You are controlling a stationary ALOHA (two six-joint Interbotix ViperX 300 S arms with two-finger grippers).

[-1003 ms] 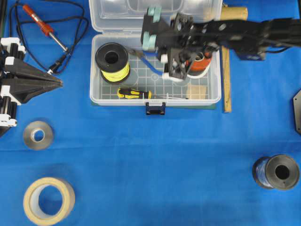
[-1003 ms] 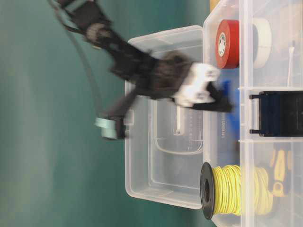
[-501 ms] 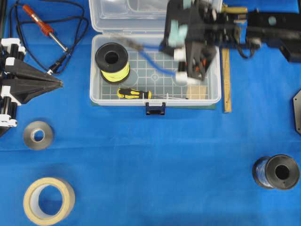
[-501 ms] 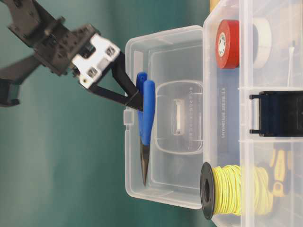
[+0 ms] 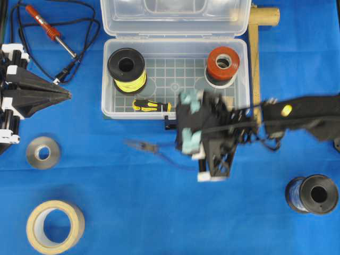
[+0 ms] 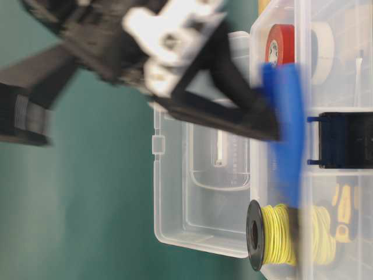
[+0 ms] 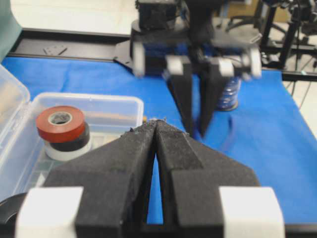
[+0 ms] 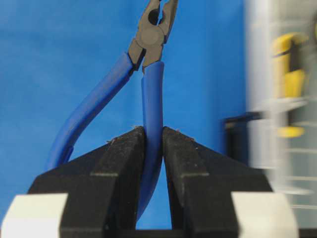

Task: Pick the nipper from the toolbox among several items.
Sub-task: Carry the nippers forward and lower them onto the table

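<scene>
My right gripper (image 8: 152,136) is pinching one blue handle of the nipper (image 8: 148,74), its long axis pointing straight ahead from the fingers, outside the toolbox's (image 5: 109,109) front edge.

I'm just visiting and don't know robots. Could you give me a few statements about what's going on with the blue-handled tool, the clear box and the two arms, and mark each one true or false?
1. The right gripper holds the nipper by one blue handle. True.
2. The nipper lies inside the toolbox. False: it is outside, over the blue cloth in front of the box.
3. The left gripper has its fingers wide open. False: they are shut together, holding nothing.
4. The black-and-yellow screwdriver is in the toolbox. True.
5. The soldering iron is inside the toolbox. False: it lies on the cloth, left of the box in the overhead view.
</scene>
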